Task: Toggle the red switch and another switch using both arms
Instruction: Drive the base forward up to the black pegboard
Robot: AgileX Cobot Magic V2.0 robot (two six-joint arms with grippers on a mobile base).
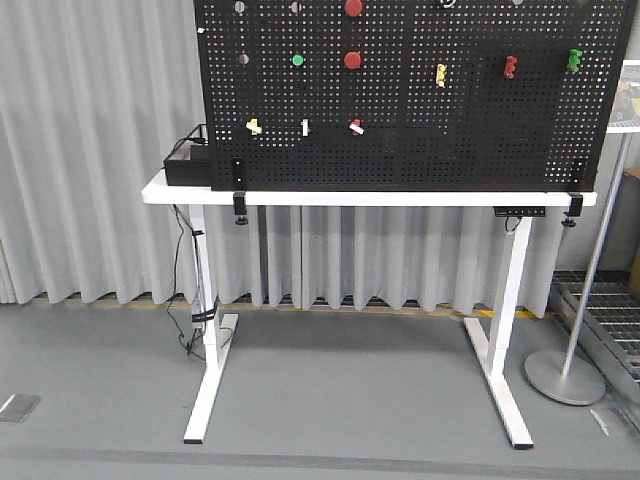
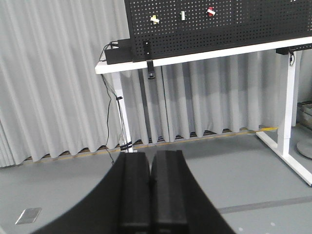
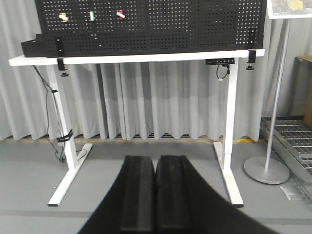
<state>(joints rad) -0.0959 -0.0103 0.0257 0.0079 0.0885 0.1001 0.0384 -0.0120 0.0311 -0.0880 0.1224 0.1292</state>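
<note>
Approach step: left hand point(image 2: 150, 195), right hand point(image 3: 155, 195) pressed together, empty. Tiny red white-tipped toggle switch point(image 1: 356, 126), chunky yellowish-white toggle switch point(image 1: 254, 126): far ahead, above hands. Next: reach up-forward, one lever each.

- The left gripper point(image 2: 150, 163) sits at the bottom edge, jaws pressed together.
- Well beyond it, the red switch point(image 2: 210, 10) and the yellowish switch point(image 2: 155, 19) sit on the black pegboard point(image 2: 234, 29).
</note>
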